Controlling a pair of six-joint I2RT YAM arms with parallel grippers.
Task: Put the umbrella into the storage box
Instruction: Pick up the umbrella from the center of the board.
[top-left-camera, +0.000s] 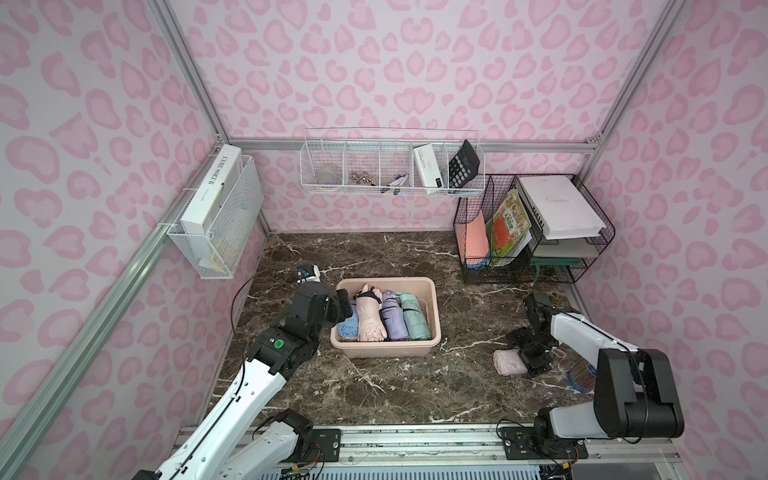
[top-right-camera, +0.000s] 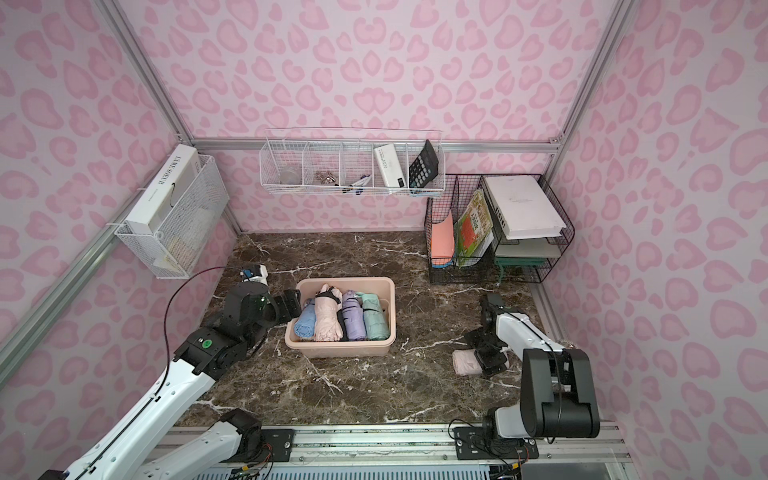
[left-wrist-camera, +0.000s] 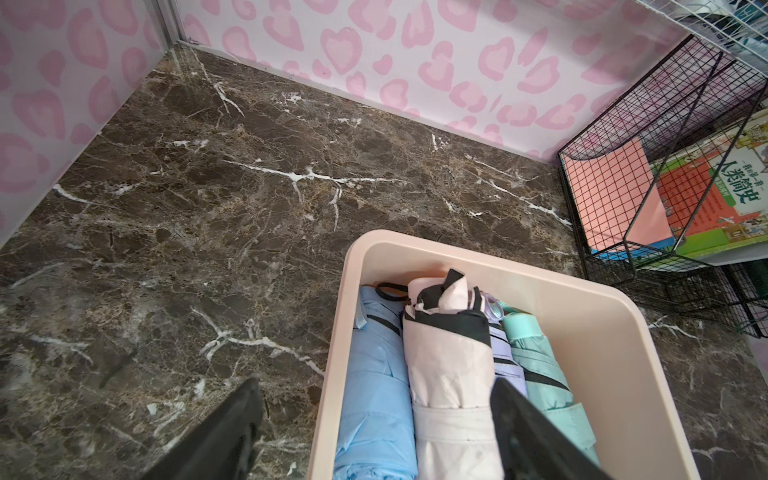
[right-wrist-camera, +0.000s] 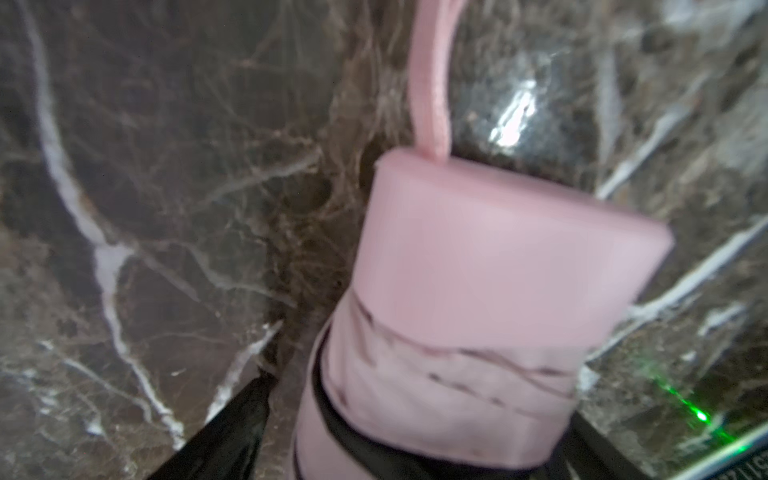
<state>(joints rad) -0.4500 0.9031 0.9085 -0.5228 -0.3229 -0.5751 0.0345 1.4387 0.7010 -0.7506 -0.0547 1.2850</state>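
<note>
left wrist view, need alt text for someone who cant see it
A peach-pink storage box holds four folded umbrellas side by side: blue, pale pink, lilac and mint. The left gripper hangs open, straddling one box wall above the dark marble table. A black wire rack holding a book stands by the pink wall.

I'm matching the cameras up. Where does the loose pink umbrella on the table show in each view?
Top view: umbrella, lower right, at the right claw.
Top view: umbrella, same spot.
Left wrist: not in it.
Right wrist: umbrella fills the middle.
Shared landmark: the marble table.
</note>
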